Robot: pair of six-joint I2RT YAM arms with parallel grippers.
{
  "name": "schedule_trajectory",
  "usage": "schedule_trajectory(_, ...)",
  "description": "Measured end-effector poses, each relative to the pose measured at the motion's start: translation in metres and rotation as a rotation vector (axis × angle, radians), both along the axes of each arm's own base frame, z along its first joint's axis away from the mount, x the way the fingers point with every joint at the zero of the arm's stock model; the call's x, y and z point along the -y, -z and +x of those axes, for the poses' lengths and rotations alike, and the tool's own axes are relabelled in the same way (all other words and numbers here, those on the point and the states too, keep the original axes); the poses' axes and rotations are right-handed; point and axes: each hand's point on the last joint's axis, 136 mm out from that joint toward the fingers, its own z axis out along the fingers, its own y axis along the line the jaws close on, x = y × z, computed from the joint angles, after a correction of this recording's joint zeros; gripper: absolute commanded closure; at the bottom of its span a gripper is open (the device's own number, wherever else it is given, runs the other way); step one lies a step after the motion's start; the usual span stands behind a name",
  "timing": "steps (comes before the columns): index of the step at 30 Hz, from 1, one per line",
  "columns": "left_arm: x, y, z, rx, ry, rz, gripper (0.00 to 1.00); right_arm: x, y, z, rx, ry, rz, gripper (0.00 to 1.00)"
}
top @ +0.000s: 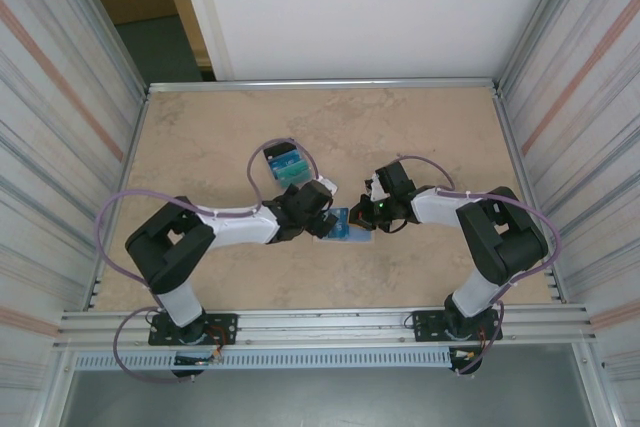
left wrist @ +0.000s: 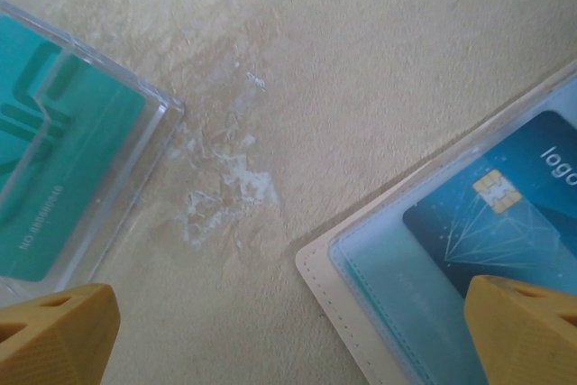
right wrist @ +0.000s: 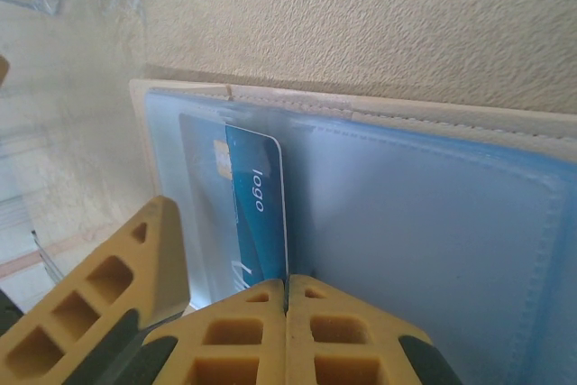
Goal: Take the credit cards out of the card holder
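The dark blue credit card sits partly in a clear pocket of the card holder, and the holder lies open and flat near the middle of the counter, between my two hands. The card's long side lies crosswise to my right hand. That hand's fingers are pressed together on the near edge of the card, pinching it. So I think the next move is a straight pull back, toward the right edge of the counter, so it slides out and does not bend. My left hand is spread wide. One of its fingers rests on the holder, on the same card, and that may hold the holder down while I pull. It could also drag on the card. Under the pocket I see a pale teal shape that may be one more card. Toward the back edge of the counter is a clear tray with a teal credit card lying flat in it.
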Motion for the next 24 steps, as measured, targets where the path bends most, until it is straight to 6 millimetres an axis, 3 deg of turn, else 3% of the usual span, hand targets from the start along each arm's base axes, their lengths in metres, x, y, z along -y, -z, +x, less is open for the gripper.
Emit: schedule_trajectory(24, -0.0024, 0.0051, -0.0002, -0.006, -0.007, 0.016, 0.01, 0.0087, -0.0037, 0.0005, 0.003, 0.013, -0.017, 1.0)
